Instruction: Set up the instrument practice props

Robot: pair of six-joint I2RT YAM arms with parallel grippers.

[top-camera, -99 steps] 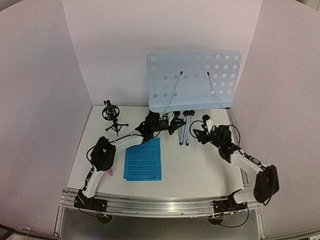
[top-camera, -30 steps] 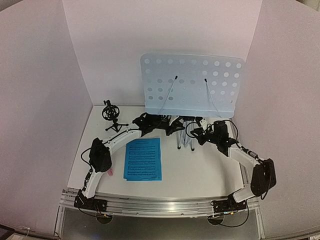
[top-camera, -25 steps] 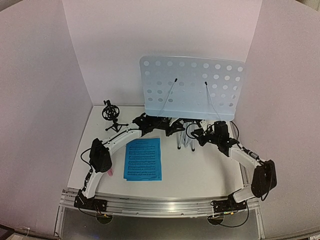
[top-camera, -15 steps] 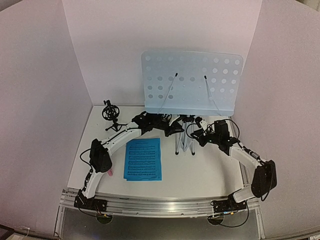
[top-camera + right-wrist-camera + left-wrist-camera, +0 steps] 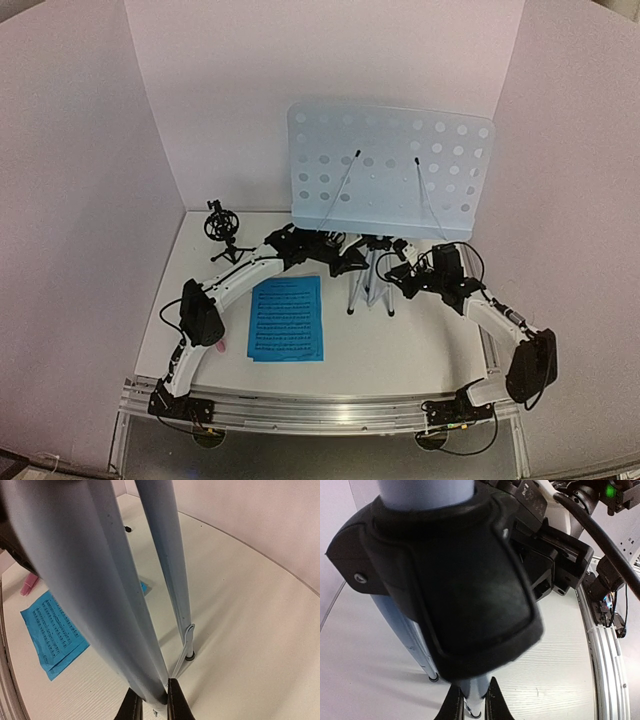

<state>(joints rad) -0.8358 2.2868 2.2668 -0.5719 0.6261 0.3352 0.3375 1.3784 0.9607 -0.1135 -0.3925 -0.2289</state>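
Observation:
The pale blue perforated music stand (image 5: 388, 170) stands upright at the back on its silver tripod (image 5: 370, 285), legs spread. My left gripper (image 5: 350, 262) (image 5: 474, 700) is shut on one tripod leg (image 5: 475, 692) just under the black hub (image 5: 455, 580). From the right, my right gripper (image 5: 400, 272) (image 5: 152, 700) is shut on another leg (image 5: 120, 605). The blue music sheets (image 5: 287, 318) (image 5: 52, 632) lie flat in front of the left arm. A small black tripod mic holder (image 5: 222, 230) stands at the back left. The pink microphone (image 5: 219, 345) (image 5: 28, 584) lies mostly hidden under the left arm's elbow.
Pale walls (image 5: 90, 200) enclose the white table (image 5: 400, 350) on three sides. A metal rail (image 5: 320, 412) with both arm bases runs along the near edge. The right arm's cables (image 5: 600, 535) hang close behind the tripod hub.
The tripod legs have spread apart and the stand has shifted a little to the right. Both arms moved with it, still gripping the legs.

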